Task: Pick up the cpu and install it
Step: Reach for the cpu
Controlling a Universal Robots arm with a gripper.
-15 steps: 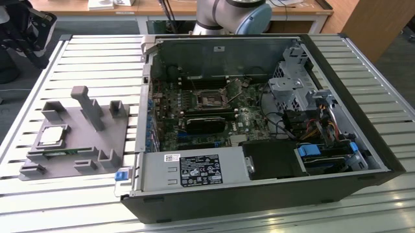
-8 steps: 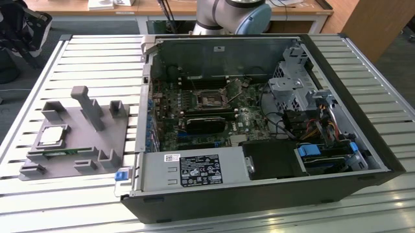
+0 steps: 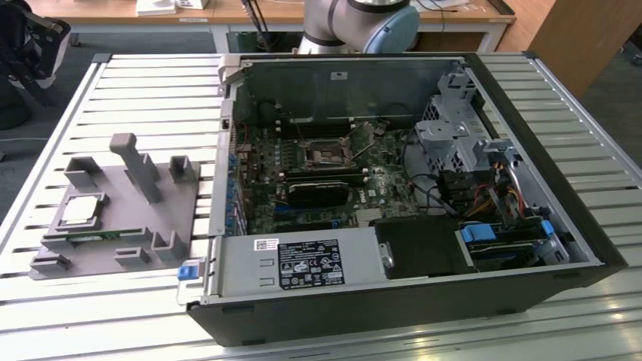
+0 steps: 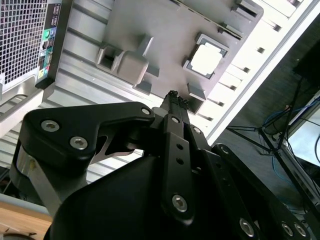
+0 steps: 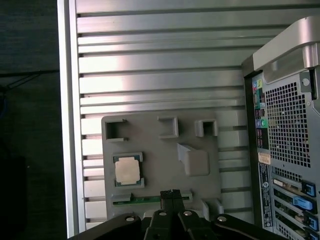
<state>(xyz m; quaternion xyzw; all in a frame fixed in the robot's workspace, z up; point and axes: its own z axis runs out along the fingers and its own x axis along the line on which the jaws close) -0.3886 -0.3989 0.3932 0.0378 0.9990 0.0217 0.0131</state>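
I find the cpu [image 3: 80, 211] lying flat in its pocket on the grey tray [image 3: 116, 216], to the exterior view's left of the open computer case [image 3: 401, 188]. My gripper [image 5: 171, 193] hangs over the tray, fingertips clenched together on nothing (in the first wrist view they sit over the green memory stick [image 5: 140, 199]).

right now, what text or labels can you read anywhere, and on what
Black label on the power supply: print too small to read.
White sticker beside it: too small to read.
Pale tag on the case rear, first wrist view: blurred.
cpu: no readable marking.
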